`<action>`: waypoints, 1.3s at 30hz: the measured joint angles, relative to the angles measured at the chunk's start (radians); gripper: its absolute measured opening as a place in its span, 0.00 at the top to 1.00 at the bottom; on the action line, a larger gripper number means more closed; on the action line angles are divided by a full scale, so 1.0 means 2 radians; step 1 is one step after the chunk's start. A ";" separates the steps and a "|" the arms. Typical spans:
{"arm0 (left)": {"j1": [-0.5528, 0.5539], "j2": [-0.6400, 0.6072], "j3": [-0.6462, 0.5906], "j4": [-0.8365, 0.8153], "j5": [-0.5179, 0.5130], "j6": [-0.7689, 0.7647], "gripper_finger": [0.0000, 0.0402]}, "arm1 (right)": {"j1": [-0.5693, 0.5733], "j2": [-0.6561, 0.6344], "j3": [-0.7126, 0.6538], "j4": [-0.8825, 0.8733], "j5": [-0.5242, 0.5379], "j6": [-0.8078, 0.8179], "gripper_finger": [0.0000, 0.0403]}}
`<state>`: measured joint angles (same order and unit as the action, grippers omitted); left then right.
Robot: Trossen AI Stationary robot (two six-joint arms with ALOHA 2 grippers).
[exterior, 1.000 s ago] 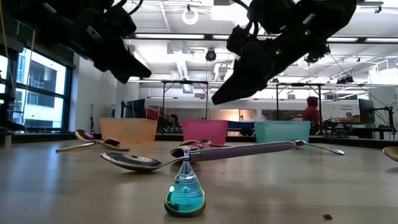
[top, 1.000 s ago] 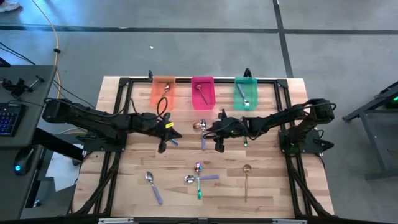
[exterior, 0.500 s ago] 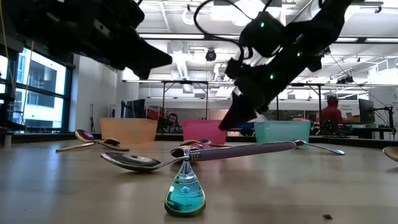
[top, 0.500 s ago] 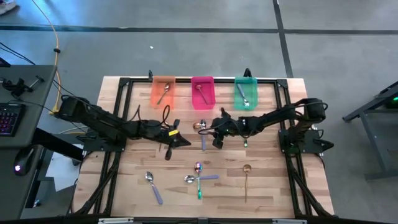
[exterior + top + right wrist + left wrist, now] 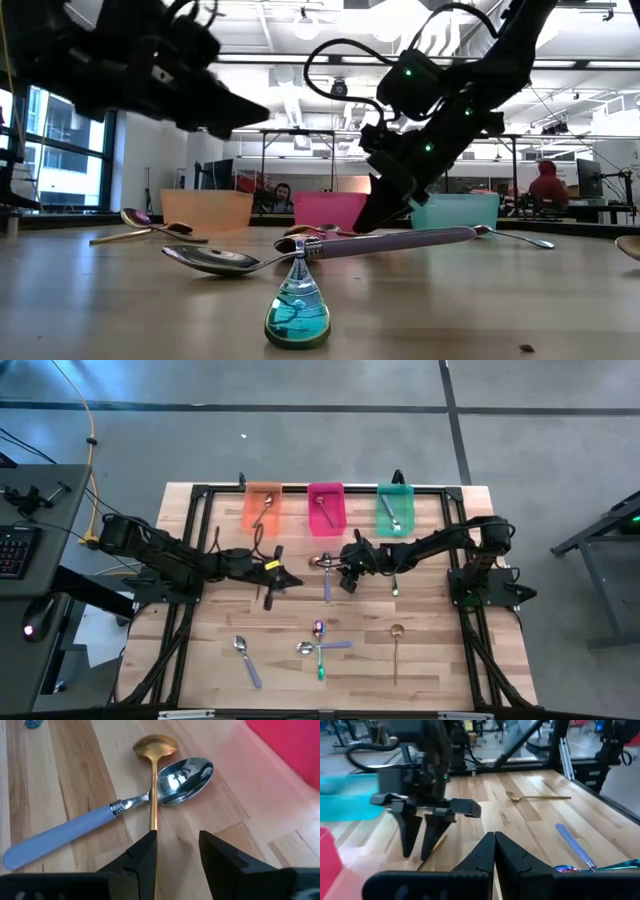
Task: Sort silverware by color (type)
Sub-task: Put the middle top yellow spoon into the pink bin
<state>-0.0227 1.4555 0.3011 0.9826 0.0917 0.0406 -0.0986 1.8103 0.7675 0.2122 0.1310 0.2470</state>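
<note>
A gold spoon (image 5: 154,780) and a silver spoon with a pale blue handle (image 5: 182,772) lie crossed on the table, just in front of the pink bin (image 5: 325,508). My right gripper (image 5: 177,840) hangs open low over them, slanting down. The gold handle runs close along the inner side of one finger (image 5: 145,851); I cannot tell whether they touch. My left gripper (image 5: 495,837) is shut and empty, held above the table left of the middle (image 5: 285,582). More silverware lies nearer the front: two crossed spoons (image 5: 320,645), and apart from them a gold one (image 5: 397,650) and a purple-handled one (image 5: 246,660).
Orange (image 5: 262,508), pink and green (image 5: 395,508) bins stand in a row at the far edge, each with a spoon inside. A small green-handled piece (image 5: 394,589) lies right of my right gripper. A black frame (image 5: 200,495) runs around the tabletop.
My right gripper has sunk toward the table and shifted a little toward the far edge, down to the crossed gold and blue-handled spoons, staying open. My left gripper has stayed at about the same height, reached a bit toward the table's middle and tipped nearer to level, still shut.
</note>
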 joint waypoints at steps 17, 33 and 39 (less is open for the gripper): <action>0.051 0.000 -0.082 0.111 -0.001 -0.027 1.00 | 0.000 -0.019 0.051 -0.142 -0.004 0.013 0.70; 0.097 0.000 -0.082 0.111 -0.002 -0.030 1.00 | 0.018 -0.008 0.074 -0.155 -0.002 0.021 0.67; 0.097 0.000 -0.082 0.110 -0.004 -0.015 1.00 | 0.018 -0.002 0.074 -0.166 -0.002 0.013 0.71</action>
<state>0.1719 1.4551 0.1379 1.2035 0.0844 0.0100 -0.0628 1.8068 0.9154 -0.1205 0.1280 0.2731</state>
